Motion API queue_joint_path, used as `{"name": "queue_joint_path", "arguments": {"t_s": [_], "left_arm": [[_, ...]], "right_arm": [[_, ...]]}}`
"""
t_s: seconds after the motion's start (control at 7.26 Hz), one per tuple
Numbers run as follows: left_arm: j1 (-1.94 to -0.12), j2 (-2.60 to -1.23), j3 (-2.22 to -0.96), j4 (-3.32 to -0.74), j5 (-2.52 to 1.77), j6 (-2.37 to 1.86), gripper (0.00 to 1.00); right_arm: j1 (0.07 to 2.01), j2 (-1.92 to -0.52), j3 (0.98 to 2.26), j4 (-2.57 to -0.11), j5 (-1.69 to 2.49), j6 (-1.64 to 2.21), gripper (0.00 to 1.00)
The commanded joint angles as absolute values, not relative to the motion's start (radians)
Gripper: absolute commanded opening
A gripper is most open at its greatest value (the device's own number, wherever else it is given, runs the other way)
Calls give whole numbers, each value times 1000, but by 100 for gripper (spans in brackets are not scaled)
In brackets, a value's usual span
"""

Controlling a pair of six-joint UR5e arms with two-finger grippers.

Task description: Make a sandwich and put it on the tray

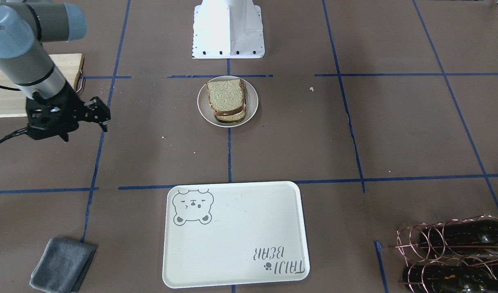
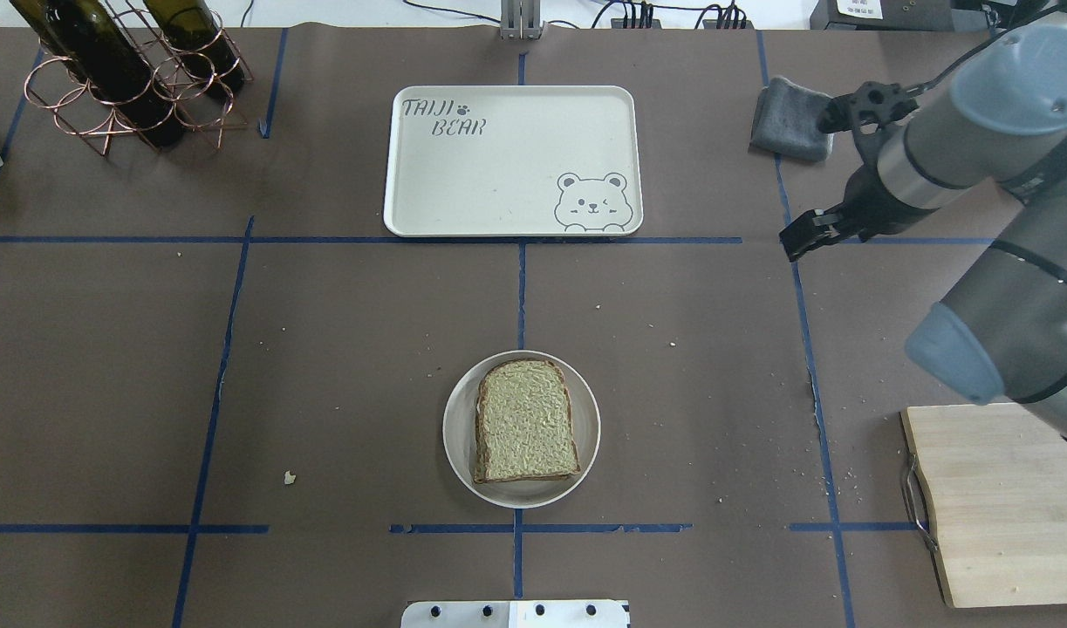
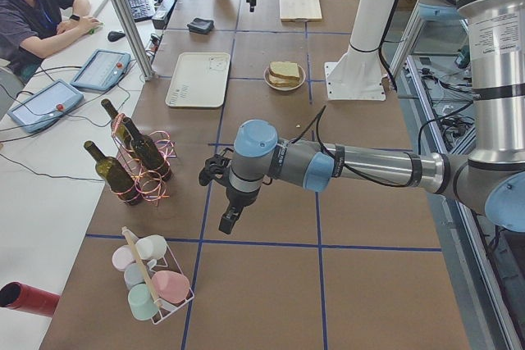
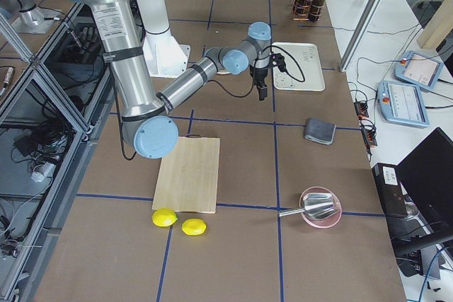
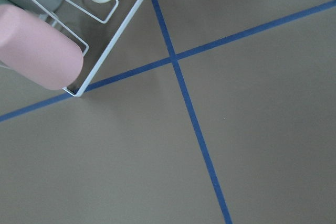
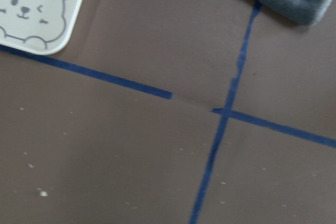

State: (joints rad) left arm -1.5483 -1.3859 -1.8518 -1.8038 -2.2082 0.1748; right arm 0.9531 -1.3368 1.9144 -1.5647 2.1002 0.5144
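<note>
The sandwich (image 2: 526, 420) is two stacked tan bread slices with dark crusts on a small round white plate (image 2: 459, 436) at the table's middle near the robot base; it also shows in the front view (image 1: 226, 99). The egg is hidden. The cream bear tray (image 2: 507, 174) lies bare beyond it, also in the front view (image 1: 232, 236). My right gripper (image 2: 796, 244) hangs open and empty above the table, right of the tray's near corner (image 6: 37, 3). My left gripper (image 3: 230, 220) shows only in the left side view, far from the sandwich; it is open and empty.
A wooden cutting board (image 2: 995, 506) lies at the near right, with two lemons (image 4: 177, 221) beside it. A grey cloth (image 2: 790, 118) lies right of the tray. A copper rack of wine bottles (image 2: 123, 78) stands far left. A wire cup rack (image 5: 52, 51) sits under my left wrist.
</note>
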Motion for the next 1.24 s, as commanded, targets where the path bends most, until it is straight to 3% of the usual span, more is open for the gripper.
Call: {"name": "queue_joint_path", "arguments": {"t_s": [0.0,0.55,1.1], "left_arm": [[-1548,-1387,-1844,-1909,-2207,176,100],[-1513,-1411,-1844,-1945,-2266,38,100],[-1188,-1567,-1859,-1960,-2307,-305,100]], "right_arm": [[1157,-1515,1911,-1571,2187,135,100],[1513,-1840,1882,-1580,2249,-227,100],[1537,-1888,1873,-1582,2246,-210,100]]}}
